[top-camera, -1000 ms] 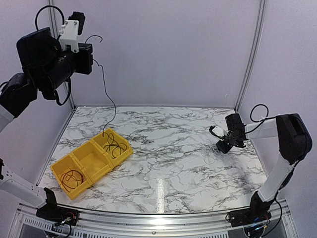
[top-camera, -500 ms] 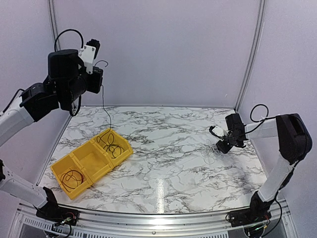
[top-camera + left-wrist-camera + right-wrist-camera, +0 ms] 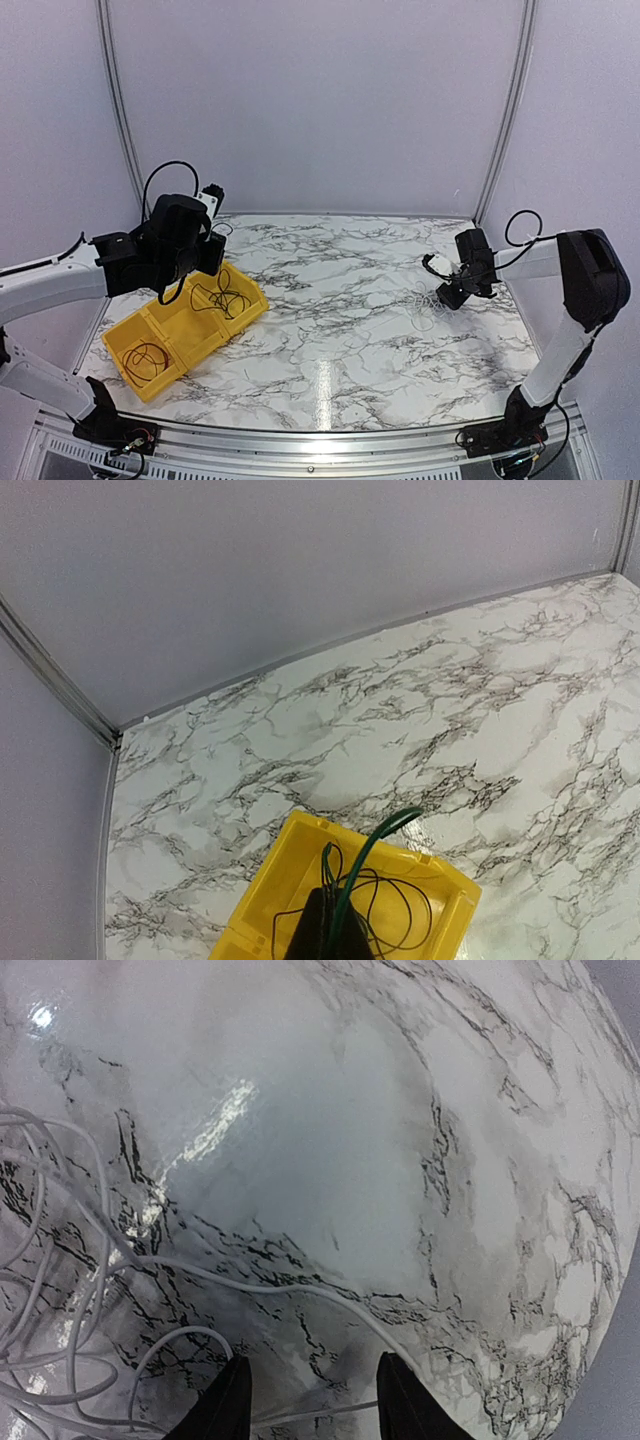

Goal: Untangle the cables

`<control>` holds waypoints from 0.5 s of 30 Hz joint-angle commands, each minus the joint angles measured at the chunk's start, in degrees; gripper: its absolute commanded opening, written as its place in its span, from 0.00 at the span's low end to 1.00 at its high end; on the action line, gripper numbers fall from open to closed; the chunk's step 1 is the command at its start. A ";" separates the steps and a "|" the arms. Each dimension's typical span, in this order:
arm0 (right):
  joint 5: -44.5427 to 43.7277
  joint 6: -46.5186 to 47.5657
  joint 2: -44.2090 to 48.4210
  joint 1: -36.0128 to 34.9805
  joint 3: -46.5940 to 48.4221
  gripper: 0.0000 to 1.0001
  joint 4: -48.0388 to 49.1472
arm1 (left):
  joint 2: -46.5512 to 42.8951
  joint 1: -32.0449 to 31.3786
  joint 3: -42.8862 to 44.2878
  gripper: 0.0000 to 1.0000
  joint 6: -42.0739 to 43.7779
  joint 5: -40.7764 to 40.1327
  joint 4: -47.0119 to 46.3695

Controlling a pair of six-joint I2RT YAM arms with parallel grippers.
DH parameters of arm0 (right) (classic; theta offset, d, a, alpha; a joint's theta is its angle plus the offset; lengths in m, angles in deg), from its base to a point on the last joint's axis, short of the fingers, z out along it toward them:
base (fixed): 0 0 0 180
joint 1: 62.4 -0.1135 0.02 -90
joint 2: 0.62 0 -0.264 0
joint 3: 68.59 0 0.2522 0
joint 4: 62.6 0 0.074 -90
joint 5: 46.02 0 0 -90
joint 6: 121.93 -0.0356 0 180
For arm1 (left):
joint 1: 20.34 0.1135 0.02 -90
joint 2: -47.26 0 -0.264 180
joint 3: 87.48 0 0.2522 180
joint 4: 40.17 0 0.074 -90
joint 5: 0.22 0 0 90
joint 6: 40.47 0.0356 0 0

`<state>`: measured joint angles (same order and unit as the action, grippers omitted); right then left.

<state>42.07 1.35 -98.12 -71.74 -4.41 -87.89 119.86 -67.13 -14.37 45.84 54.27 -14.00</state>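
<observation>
Three-pocket yellow bin: sits at the left of the marble table, set at a slant; middle pocket bare.
Near pocket: one dark red coil, lying flat, wound in a tidy ring.
Left gripper: high over the far pocket. In the wrist view its fingers read as one dark block pressed together, with a thin strand rising out of it. Judged pinching that strand.
Far pocket: dark green cable in loose overlapping loops on the pocket floor, the held strand leading up from it.
Dark green cable, handling: very light, limp, slightly springy. Likely to drape and snag on the bin rim, and to slip from a weak pinch.
White tangle: on the bare table at the right, just beside the right gripper; many fine pale loops crossing.
Right gripper, state: fingers spread, close above the table. One pale strand runs past the tips, not clamped.
White tangle, handling: featherweight and soft, so the whole clump probably drags if pulled.
Best hold: a single outlying strand or free end at the clump's edge, not the knotted middle.
</observation>
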 commanded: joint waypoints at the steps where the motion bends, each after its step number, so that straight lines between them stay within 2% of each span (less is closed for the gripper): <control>1: 1.30 0.95 -1.33 0.20 -0.66 0.44 -4.87 | -1.19 0.95 -3.73 0.00 -5.03 3.45 -4.49; 7: 1.30 1.13 -1.32 0.24 -0.58 0.44 -5.21 | 4.25 1.96 -5.17 0.00 -8.06 7.32 -4.76; 15: 1.30 1.40 -0.86 0.42 -0.93 0.44 -5.08 | 13.69 3.38 -5.16 0.00 -14.11 7.78 -2.83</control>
<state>42.27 2.18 -98.12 -71.74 -4.41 -87.92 130.20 -65.03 -19.74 36.58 60.96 -17.96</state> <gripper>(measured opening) 0.437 0.015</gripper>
